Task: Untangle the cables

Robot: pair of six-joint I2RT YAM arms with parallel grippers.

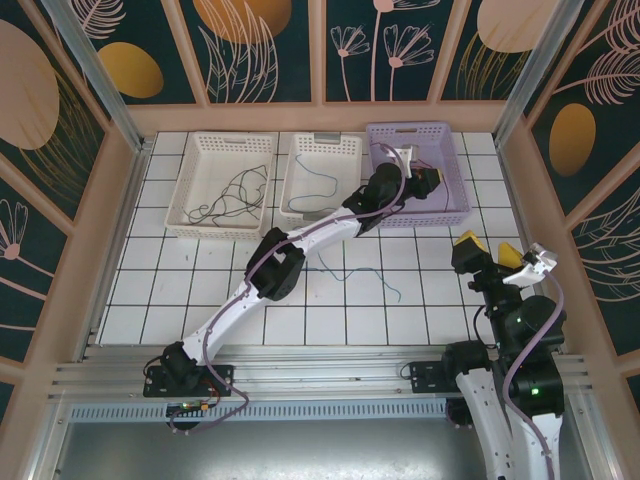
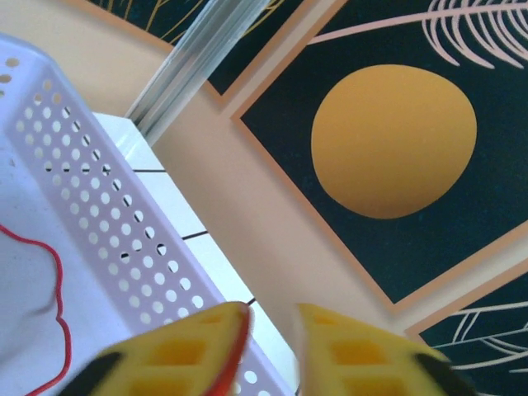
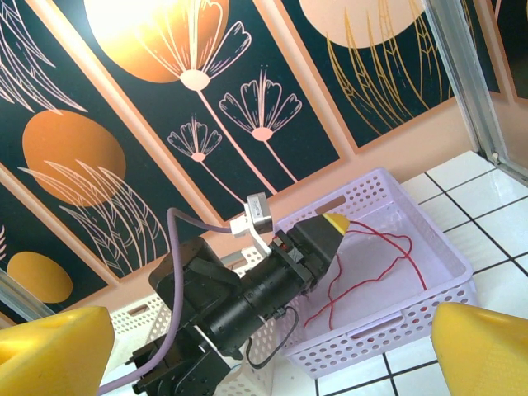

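A red cable [image 3: 381,257] lies looped inside the lilac basket [image 3: 417,320]. My left gripper [image 1: 428,180] hangs over that basket, reaching in from the left. In the left wrist view its yellow fingers [image 2: 186,351] stand a little apart, and a stretch of red cable [image 2: 235,346] runs along the inner face of the left finger; more of it lies on the basket floor. A black cable [image 1: 235,195] sits in the left white basket, a blue cable [image 1: 318,185] in the middle one. Another thin blue cable [image 1: 372,276] lies on the tiles. My right gripper [image 1: 490,252] is wide open and holds nothing.
Three baskets stand side by side at the back of the tiled table [image 1: 180,300]: two white [image 1: 190,215] [image 1: 292,210] and the lilac one [image 1: 455,200]. The left arm [image 1: 300,245] stretches diagonally across the table. Wooden walls enclose the table on three sides.
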